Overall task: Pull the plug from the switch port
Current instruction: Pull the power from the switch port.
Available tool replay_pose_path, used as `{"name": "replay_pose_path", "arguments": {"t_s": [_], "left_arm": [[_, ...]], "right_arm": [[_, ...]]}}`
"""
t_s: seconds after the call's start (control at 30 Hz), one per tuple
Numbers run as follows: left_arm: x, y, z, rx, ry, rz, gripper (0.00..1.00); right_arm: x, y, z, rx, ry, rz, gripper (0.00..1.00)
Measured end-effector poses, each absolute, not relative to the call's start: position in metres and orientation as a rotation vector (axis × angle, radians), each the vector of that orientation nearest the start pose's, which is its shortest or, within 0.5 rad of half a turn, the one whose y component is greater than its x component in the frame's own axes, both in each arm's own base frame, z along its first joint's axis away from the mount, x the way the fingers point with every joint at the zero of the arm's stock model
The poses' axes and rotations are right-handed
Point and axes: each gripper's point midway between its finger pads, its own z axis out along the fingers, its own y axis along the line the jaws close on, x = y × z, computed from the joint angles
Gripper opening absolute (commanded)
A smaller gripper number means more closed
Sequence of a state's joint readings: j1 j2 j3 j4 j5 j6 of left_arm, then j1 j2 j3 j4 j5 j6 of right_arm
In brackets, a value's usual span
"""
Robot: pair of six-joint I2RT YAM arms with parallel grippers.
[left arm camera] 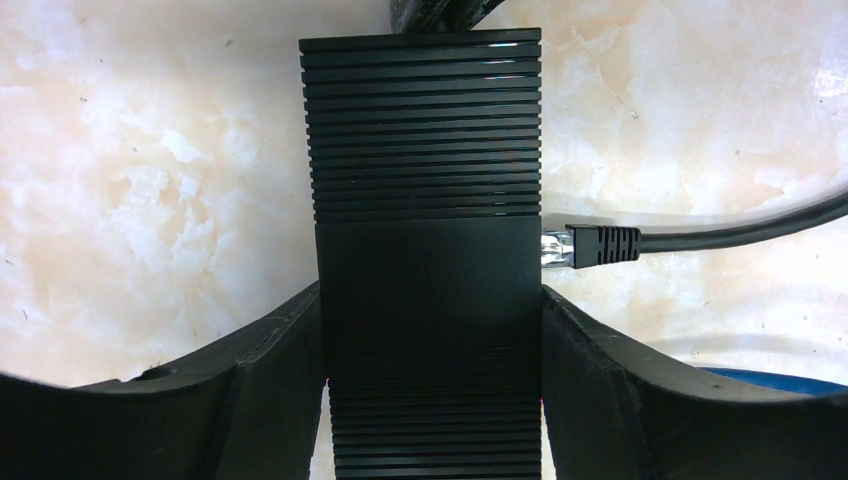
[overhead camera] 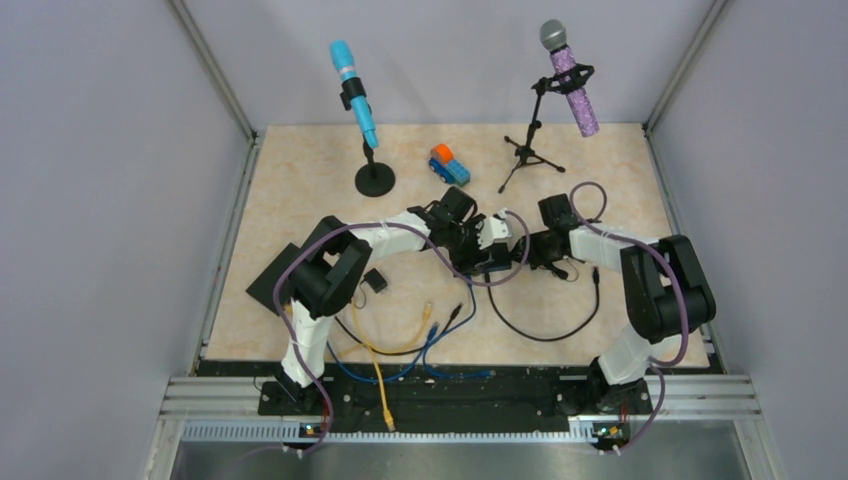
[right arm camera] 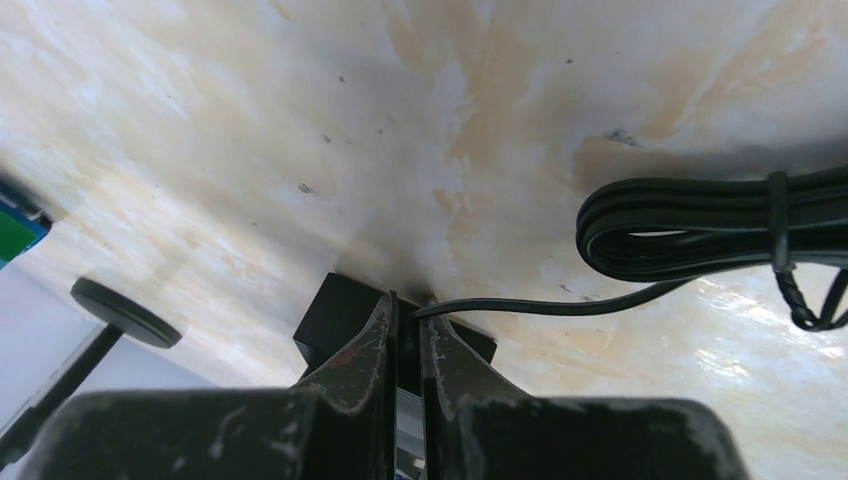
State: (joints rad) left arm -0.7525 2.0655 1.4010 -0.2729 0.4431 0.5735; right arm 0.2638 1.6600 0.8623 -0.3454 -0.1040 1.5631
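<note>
Snugly, left end effector clamps switch edges, plug alongside

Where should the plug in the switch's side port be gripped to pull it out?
Pinch the plug by its ribbed black boot, from above, behind the clear tip. It juts squarely from the switch side, boot fully exposed, while the left gripper clamps the switch.
</note>
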Motion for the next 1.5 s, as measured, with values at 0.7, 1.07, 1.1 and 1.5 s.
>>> {"name": "replay_pose_path", "arguments": {"t_s": [0.7, 1.07, 1.1, 1.5], "left_arm": [[0.317, -0.379, 0.026, 1.657, 1.849, -0.651, 0.54], [0.314, -0.382, 0.026, 1.662, 1.839, -0.654, 0.54], [0.315, -0.382, 0.026, 1.661, 1.840, -0.652, 0.54], [0.311, -0.386, 0.027, 1.671, 1.823, -0.675, 0.53]], "right_arm": [[0.324, 0.144, 0.019, 1.662, 2.320, 0.582, 0.00], [0.320, 0.138, 0.019, 1.730, 2.368, 0.559, 0.00], [0.321, 0.139, 0.019, 1.723, 2.376, 0.565, 0.00], [0.314, 0.133, 0.021, 1.714, 2.276, 0.640, 0.00]]}}
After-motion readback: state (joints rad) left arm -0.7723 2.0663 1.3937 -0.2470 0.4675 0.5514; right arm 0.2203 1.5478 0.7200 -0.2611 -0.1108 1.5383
